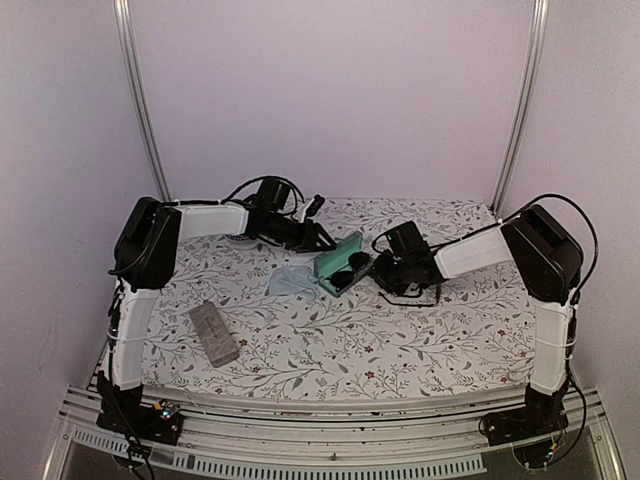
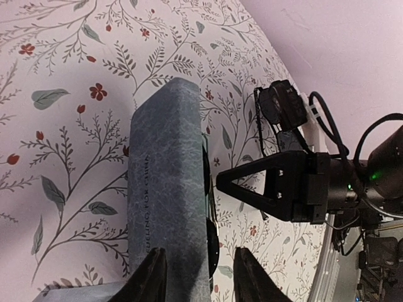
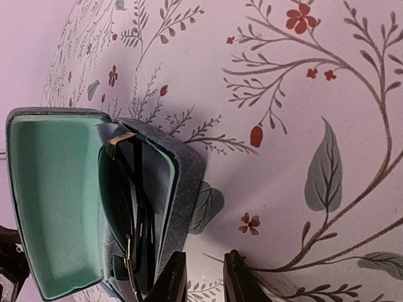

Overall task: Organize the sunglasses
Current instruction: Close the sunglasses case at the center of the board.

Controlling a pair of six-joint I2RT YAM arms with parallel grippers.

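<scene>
One pair of sunglasses (image 3: 129, 214) with dark lenses and thin black arms lies folded inside the open blue-grey case (image 3: 186, 182), which has a teal lining; the pair also shows in the top view (image 1: 352, 270). My right gripper (image 3: 204, 280) is slightly open and empty, low over the table just beside the case's front wall. My left gripper (image 2: 201, 280) is open behind the raised lid (image 2: 167, 182), its fingers straddling the lid's edge; the sunglasses' rim (image 2: 213, 226) shows past it. I cannot make out a second pair.
A light blue cloth (image 1: 290, 282) lies left of the open case (image 1: 335, 262). A closed tan-grey case (image 1: 213, 332) lies at the front left. Thin black loops (image 1: 412, 296) sit under the right wrist; cable or frame, I cannot tell. White walls enclose the floral table (image 1: 330, 350).
</scene>
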